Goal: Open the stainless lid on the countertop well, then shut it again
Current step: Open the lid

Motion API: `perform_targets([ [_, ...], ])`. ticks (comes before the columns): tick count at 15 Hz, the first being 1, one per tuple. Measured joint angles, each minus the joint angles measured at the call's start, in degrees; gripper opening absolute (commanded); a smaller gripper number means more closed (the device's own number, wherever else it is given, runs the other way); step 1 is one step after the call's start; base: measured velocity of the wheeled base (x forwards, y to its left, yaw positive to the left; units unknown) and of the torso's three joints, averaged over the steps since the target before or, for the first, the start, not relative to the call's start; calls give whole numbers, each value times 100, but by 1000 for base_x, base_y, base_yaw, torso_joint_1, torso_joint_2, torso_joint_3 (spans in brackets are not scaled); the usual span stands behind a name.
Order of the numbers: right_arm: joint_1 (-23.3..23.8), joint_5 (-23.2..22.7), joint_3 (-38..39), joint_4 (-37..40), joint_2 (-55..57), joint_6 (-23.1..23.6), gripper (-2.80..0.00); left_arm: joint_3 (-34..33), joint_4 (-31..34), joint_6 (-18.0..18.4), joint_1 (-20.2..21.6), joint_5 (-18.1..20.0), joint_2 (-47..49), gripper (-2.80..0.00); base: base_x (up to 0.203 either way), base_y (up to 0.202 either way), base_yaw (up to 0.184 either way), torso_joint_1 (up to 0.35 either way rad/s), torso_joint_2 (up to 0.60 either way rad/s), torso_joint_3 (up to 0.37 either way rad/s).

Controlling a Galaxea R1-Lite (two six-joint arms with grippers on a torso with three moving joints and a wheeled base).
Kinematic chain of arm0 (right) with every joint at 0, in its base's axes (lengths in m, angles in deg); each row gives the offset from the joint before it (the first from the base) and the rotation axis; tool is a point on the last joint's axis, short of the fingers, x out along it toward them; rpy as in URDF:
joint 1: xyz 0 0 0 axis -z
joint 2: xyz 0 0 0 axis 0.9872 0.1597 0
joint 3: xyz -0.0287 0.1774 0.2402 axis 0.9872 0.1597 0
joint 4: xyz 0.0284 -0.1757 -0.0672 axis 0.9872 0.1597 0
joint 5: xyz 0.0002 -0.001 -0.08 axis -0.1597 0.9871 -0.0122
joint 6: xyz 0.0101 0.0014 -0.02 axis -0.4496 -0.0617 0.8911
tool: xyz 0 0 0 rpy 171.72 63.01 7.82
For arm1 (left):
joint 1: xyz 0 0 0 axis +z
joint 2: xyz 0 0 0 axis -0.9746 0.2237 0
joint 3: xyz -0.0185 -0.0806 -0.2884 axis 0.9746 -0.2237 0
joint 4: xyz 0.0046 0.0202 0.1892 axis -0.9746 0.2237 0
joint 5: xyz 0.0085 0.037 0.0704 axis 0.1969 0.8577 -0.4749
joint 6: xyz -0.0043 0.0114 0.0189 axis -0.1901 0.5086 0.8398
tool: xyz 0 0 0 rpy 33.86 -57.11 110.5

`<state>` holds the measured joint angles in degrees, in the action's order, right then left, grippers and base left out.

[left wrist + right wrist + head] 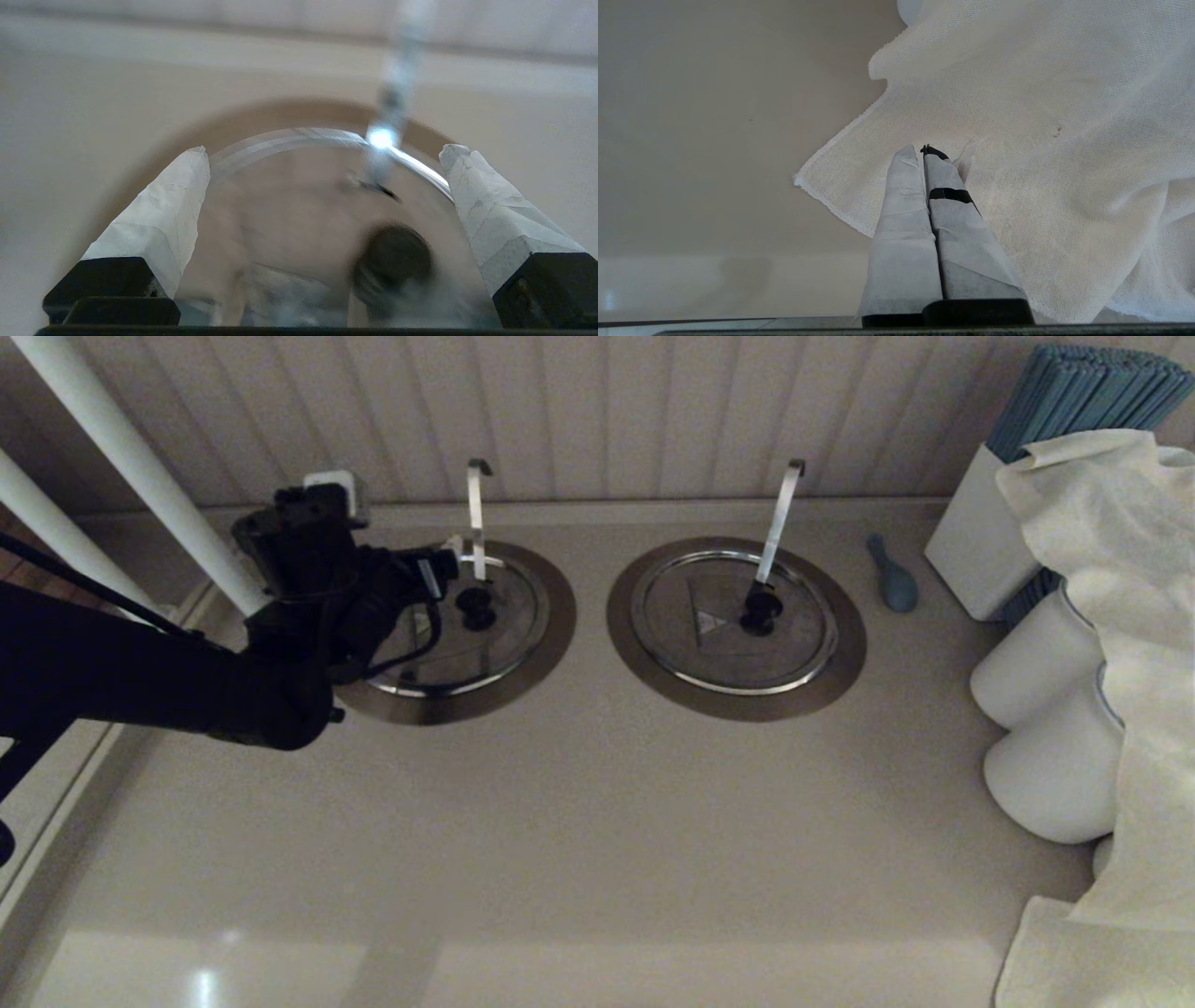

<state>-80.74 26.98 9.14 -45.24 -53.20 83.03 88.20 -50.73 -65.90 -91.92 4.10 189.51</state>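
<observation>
Since the left gripper (322, 154) hangs with fingers spread wide just above the stainless lid (504, 635), seated flat on the countertop well (551, 644), the black knob (392, 261) is best straddled squarely before anything's squeezed.

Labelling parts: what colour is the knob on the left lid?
Black; the knob on the stainless lid shows best in the head view.

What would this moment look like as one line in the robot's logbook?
left gripper: open, over stainless lid, knob not gripped | lid: flat on countertop well | right gripper: shut, parked above white cloth
</observation>
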Motion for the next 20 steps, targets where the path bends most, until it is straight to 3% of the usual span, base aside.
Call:
perform_targets([
  [10,2,2,0,0,0,5,-280,-175,8,250,-329,-12,373,0,0,0,0,0,0,0],
  [20,2,0,0,0,0,-2,-280,-207,-5,436,-335,-28,554,0,0,0,0,0,0,0],
])
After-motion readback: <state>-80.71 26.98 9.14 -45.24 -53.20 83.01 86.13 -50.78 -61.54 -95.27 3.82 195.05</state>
